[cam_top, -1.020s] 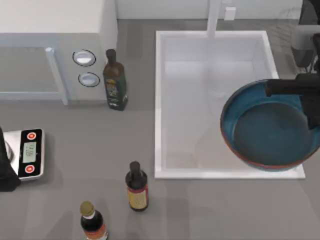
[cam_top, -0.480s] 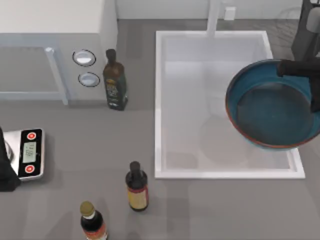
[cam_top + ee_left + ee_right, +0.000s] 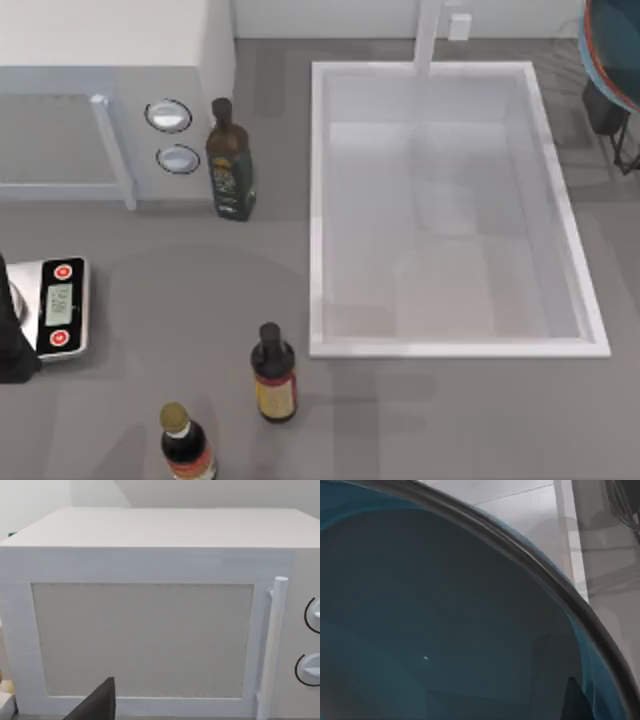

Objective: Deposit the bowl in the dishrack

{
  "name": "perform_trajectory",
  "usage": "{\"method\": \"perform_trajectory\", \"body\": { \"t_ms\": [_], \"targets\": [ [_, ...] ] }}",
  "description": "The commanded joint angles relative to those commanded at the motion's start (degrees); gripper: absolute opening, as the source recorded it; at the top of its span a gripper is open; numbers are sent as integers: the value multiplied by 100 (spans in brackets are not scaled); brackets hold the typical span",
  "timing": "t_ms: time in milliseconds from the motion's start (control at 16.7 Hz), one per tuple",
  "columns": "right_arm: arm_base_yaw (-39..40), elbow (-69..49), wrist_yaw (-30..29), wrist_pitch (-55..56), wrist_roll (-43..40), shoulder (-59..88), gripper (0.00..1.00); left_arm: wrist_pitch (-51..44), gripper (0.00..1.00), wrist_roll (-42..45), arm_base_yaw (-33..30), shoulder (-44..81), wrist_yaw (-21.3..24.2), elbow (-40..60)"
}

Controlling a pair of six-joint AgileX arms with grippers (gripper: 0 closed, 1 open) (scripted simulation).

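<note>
Bowl at the far right corner, over the dishrack wires.

From above, a sliver of the bowl [image 3: 612,55], teal inside with a reddish-brown rim, sits at the top right edge of the scene, beyond the right wall of the white sink [image 3: 318,210], with thin dark bars of the dishrack [image 3: 622,160] just below it. The right wrist view looks straight into the bowl's glossy teal interior [image 3: 445,625], so the right arm is close against it; whether the right gripper is clamped on the bowl cannot be told. The left arm [image 3: 12,335] is parked at the worktop's left edge beside the scale [image 3: 58,306], its wrist camera facing the microwave [image 3: 150,615]; its gripper's state cannot be told either.
</note>
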State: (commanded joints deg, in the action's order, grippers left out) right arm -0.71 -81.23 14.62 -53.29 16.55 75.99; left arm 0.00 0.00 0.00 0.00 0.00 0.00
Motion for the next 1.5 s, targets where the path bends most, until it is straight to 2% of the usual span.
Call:
{"method": "perform_trajectory", "body": {
  "t_ms": [480, 720, 1200, 1500],
  "targets": [
    [-2645, 1135, 1545, 3421, -1147, -1428, 0, 0, 100, 0, 0, 0, 0, 0],
    [-3454, 1508, 1996, 4370, -1505, -1881, 0, 0, 100, 0, 0, 0, 0, 0],
    [-3511, 1535, 2030, 4549, -1550, -1833, 0, 0, 100, 0, 0, 0, 0, 0],
    [-3152, 1638, 1631, 5770, -1555, -680, 0, 0, 100, 0, 0, 0, 0, 0]
  ]
}}
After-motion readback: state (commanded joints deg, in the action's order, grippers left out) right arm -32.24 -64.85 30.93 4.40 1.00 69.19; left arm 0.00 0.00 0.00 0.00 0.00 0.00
